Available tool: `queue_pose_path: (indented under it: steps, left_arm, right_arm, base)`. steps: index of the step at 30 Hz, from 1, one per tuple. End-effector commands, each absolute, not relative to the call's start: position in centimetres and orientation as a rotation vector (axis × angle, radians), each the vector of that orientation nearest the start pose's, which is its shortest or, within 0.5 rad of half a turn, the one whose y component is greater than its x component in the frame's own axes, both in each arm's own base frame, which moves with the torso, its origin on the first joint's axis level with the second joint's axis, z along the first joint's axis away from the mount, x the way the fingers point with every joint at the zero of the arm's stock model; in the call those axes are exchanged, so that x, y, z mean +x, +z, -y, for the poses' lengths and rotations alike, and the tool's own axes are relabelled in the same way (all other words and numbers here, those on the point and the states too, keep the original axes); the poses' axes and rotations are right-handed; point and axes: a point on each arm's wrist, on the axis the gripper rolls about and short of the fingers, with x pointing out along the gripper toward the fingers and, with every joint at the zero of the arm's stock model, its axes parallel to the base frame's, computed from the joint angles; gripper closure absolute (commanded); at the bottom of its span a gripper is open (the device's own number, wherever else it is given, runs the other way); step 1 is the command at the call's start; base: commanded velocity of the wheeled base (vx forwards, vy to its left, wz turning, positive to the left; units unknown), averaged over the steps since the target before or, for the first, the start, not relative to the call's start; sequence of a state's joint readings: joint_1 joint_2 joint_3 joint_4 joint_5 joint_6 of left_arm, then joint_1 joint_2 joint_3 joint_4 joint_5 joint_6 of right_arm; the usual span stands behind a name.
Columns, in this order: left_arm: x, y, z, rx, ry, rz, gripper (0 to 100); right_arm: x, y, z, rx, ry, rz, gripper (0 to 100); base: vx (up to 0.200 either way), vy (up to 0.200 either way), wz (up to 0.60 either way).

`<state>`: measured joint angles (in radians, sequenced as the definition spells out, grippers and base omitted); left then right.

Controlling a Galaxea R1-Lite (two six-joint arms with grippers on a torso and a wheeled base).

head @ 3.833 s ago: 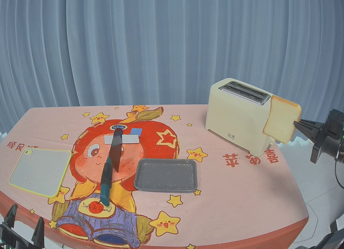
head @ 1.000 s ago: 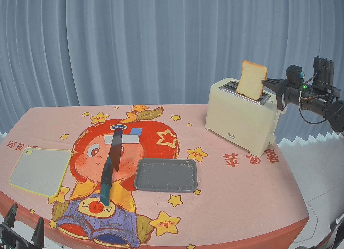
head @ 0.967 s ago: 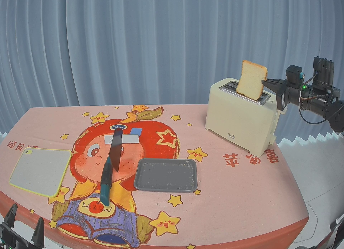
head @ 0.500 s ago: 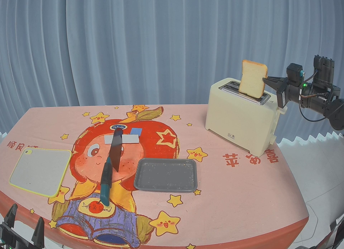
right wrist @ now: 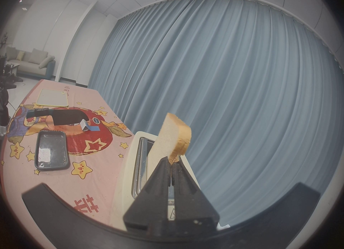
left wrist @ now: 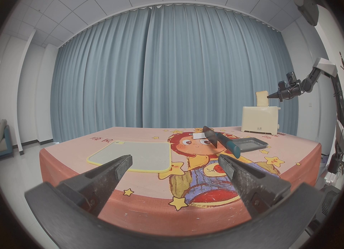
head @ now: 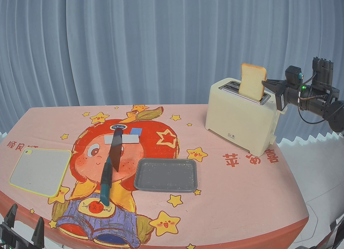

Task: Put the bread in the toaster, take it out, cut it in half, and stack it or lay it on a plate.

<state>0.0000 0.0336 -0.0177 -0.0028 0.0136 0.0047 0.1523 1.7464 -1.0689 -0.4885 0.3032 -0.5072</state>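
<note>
A slice of bread (head: 252, 81) stands upright over the cream toaster (head: 240, 117) at the table's far right, its lower edge down at a top slot. My right gripper (head: 264, 82) is shut on the bread's right edge; the right wrist view shows the bread (right wrist: 168, 145) pinched at my right gripper (right wrist: 171, 160) above the toaster (right wrist: 132, 174). A teal-handled knife (head: 109, 165) lies mid-table beside the grey plate (head: 165, 175). My left gripper (left wrist: 174, 162) is held open above the table's near left edge, holding nothing.
A white cutting board with a yellow rim (head: 40, 171) lies at the near left. Two small cards, white (head: 122, 139) and blue (head: 135, 131), rest behind the knife tip. A blue curtain closes off the back.
My right gripper has carried the bread up from beside the toaster's right end to above its top. In the last second the slice has turned more upright and sunk slightly toward the slot.
</note>
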Motion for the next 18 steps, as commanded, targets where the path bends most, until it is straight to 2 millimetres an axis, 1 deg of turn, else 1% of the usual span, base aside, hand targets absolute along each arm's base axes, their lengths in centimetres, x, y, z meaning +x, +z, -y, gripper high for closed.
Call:
queue_pose_path:
  steps: [1,10,18]
  left_arm:
    - [-2.0,7.7,0.0,0.005,0.014,-0.032,0]
    - [-2.0,7.7,0.0,0.005,0.014,-0.032,0]
    - [-2.0,7.7,0.0,0.005,0.014,-0.032,0]
  right_arm:
    - [33.0,22.5,-5.8,-0.483,0.494,-0.073,100]
    - [33.3,22.2,-6.2,-0.483,0.491,-0.081,100]
    - [34.0,21.6,-6.7,-0.482,0.504,-0.093,100]
  base:
    - [0.0,0.0,0.0]
    - [0.0,0.0,0.0]
    - [0.0,0.0,0.0]
